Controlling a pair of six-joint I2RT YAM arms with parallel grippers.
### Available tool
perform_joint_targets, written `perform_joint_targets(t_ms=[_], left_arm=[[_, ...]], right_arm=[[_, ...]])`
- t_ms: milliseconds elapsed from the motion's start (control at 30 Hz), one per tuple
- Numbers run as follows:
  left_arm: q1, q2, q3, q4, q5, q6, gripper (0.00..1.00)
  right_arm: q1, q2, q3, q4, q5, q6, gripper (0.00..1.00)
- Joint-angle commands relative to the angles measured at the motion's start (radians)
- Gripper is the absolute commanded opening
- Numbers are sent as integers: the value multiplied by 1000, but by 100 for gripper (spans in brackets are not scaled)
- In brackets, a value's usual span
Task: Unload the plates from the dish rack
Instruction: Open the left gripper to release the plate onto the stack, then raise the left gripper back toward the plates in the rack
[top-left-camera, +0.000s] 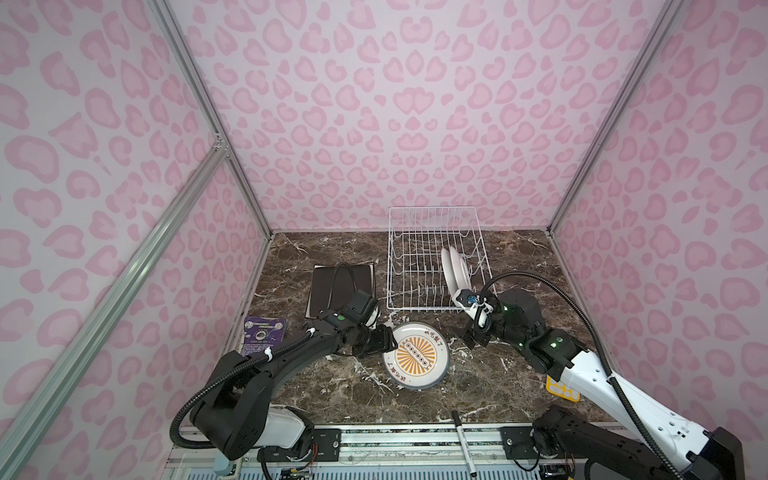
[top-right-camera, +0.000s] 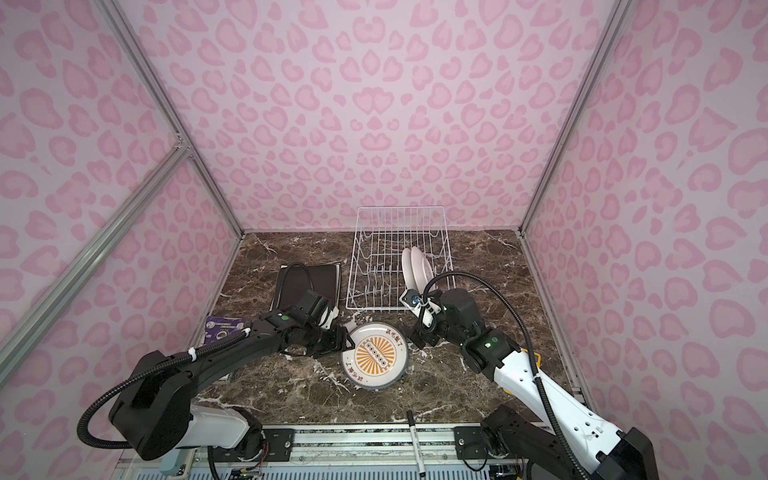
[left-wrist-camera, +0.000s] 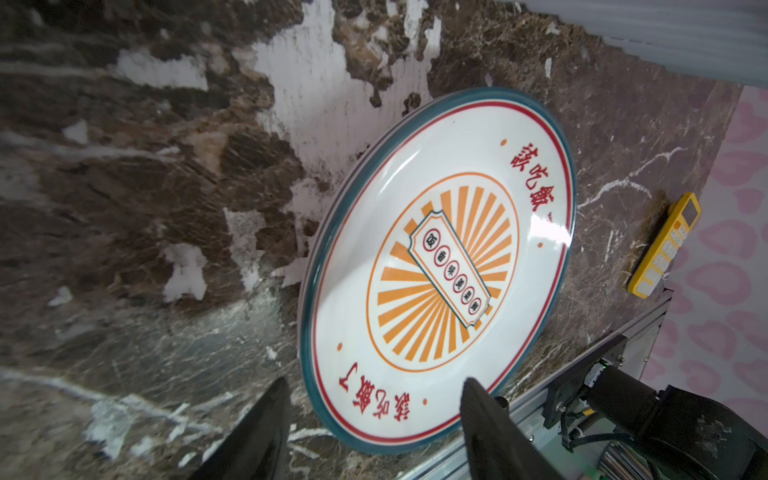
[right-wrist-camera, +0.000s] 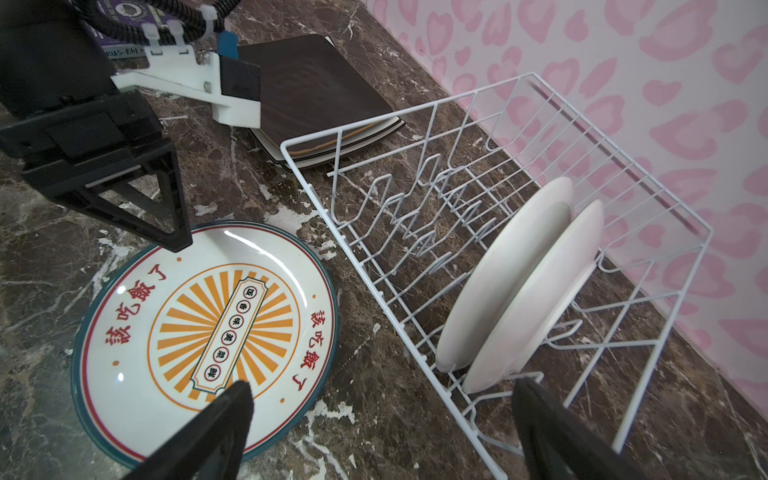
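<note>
Far left of the dish rack (top-left-camera: 390, 257), a purple card (top-left-camera: 264, 330) lies on the worktop (top-left-camera: 478, 386). Just beside the rack's left side, not touching it, a stack of square plates (right-wrist-camera: 316, 83) lies flat with a dark-faced one on top. The right wrist view shows paler edges beneath it.

In front of the rack's left half, the left pincer (left-wrist-camera: 376, 382) sits low at the sunburst plate (top-left-camera: 417, 356). It is spread, one finger outside the plate's rim over the marble and one above the printed face, pinching nothing. That plate lies face up in front of the rack, with a strip of worktop between it and the front wire. A second rim (top-left-camera: 415, 389) shows under its near edge in both top views.

The rack stands against the back wall (top-left-camera: 415, 124) and holds two round white plates (right-wrist-camera: 498, 282). They stand on edge in its right part, close together and leaning. The prong rows left of them stand free.

At the rack's front right corner the right pincer (top-left-camera: 467, 337) hovers, spread wide and holding nothing. Right of the rack, bare worktop runs to the side wall (top-left-camera: 665, 208). Well in front of that corner, a yellow calculator (left-wrist-camera: 665, 245) lies by the worktop's edge.
</note>
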Motion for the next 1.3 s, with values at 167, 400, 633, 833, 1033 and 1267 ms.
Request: perform_joint_targets(t_ms=[167,400,633,833,1033,1267], left_arm=[[-1,-30,55,-66,-78,32,67],[-2,-152,152,-98,-231,99,67],[-1,-164,284,-91,-301,193,67],[-2,-65,407,-37,-238,244,66],[-1,91,563,74,-82,215,65],[-10,298,740,62,50,214,65]], right_arm=[[0,1,-6,26,15,1,99],[1,-19,-29,66,57,18,99],[-2,-16,0,119,180,121,99],[-5,-14,41,90,227,175,99],[-39,-16,69,43,209,238,99],[-89,-23,81,1,194,309,99]])
